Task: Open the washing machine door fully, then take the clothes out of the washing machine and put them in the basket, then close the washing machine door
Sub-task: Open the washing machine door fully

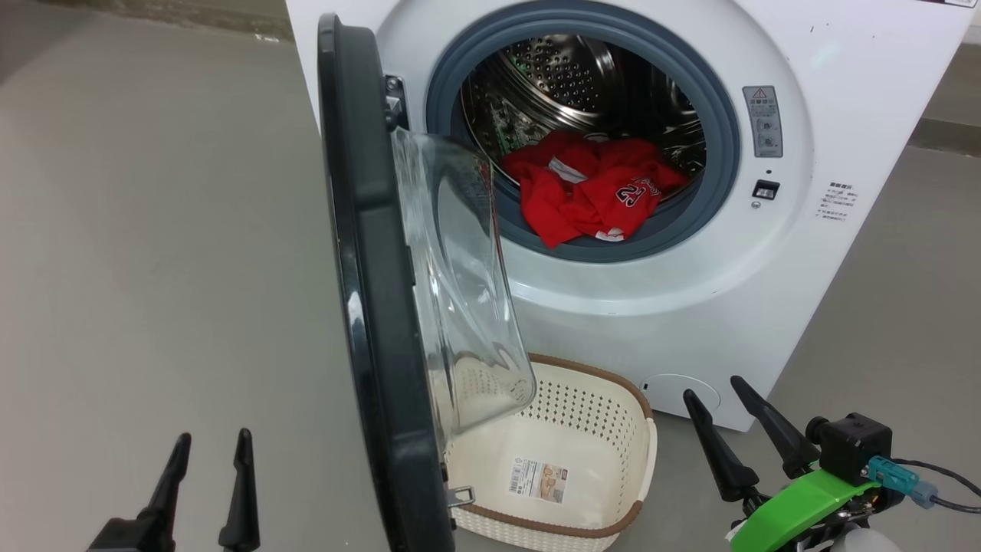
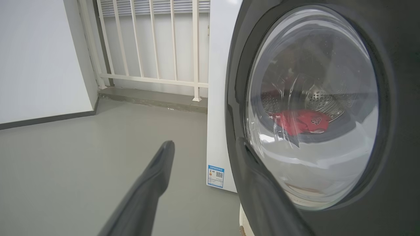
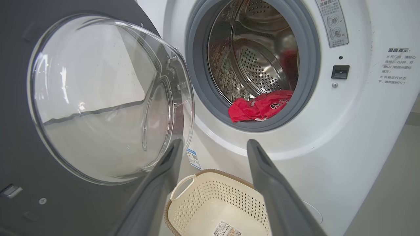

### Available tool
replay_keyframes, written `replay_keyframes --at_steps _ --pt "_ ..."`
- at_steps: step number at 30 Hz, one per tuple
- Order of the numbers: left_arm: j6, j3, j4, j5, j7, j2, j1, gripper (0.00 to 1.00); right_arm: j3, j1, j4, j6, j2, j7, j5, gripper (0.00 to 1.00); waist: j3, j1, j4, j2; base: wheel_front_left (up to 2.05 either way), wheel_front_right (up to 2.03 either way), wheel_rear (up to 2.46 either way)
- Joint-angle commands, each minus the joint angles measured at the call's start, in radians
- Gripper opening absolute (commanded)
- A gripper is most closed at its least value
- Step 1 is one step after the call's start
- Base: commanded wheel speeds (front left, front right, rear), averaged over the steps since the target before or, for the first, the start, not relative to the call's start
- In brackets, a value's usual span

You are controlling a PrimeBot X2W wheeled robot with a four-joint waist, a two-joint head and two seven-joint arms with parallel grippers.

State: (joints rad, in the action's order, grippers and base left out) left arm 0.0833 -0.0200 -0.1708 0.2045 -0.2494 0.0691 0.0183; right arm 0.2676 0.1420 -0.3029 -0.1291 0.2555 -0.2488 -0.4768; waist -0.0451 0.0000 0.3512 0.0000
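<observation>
Lower left: left gripper [image 1: 214, 438] sits low, fingers spread wide, holding nothing, with grey floor [image 1: 153, 230] under it. Next right, the washing machine door [image 1: 368, 268] is swung out on its left hinge, about edge-on to the head camera, with its glass bowl on the drum side. In the left wrist view one finger [image 2: 259, 183] overlaps the door's black rim. Contact can't be told from there, though the head view puts that gripper clear to the door's left. The basket [image 1: 647, 452] is on the floor in front of the washing machine [image 1: 805, 291], its left part behind the door glass, paper label on its bottom. The clothes [image 1: 594, 195] are a red heap at the drum's front bottom, lapping onto the grey rubber ring, dark numerals showing. Lower right: right gripper [image 1: 713, 388], just right of the basket, fingers spread wide, holding nothing, pointing at the machine front.
</observation>
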Motion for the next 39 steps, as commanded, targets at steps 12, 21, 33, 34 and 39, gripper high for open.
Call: replay_keyframes --at_steps 12,21,33,34,39 --pt "0.003 0.051 0.066 -0.021 -0.012 0.028 -0.045 0.00 0.007 0.004 0.021 -0.002 0.001 -0.013 0.000 1.00 0.003 0.0000 0.002 0.0000 0.00 0.00 0.00" --pt "0.005 0.059 0.228 -0.031 -0.012 0.030 -0.078 0.00 0.000 0.000 0.024 -0.002 -0.008 -0.013 0.001 1.00 0.003 0.0000 -0.002 0.0000 0.00 0.00 0.00" --pt "0.032 -0.071 0.563 -0.048 -0.012 0.018 -0.080 0.00 -0.003 -0.002 0.029 -0.002 -0.014 -0.013 -0.002 1.00 0.000 0.0000 -0.016 0.0000 0.00 0.00 0.00" --pt "0.035 -0.092 0.578 -0.047 -0.012 0.019 -0.074 0.00 -0.002 -0.002 0.028 -0.002 -0.014 -0.013 -0.003 1.00 0.000 0.0000 -0.017 0.0000 0.00 0.00 0.00" --pt "0.043 -0.206 0.612 -0.024 -0.012 0.027 -0.055 0.00 0.002 0.001 0.026 -0.002 -0.016 -0.013 -0.002 1.00 0.003 0.0000 -0.023 0.0000 0.00 0.00 0.00"
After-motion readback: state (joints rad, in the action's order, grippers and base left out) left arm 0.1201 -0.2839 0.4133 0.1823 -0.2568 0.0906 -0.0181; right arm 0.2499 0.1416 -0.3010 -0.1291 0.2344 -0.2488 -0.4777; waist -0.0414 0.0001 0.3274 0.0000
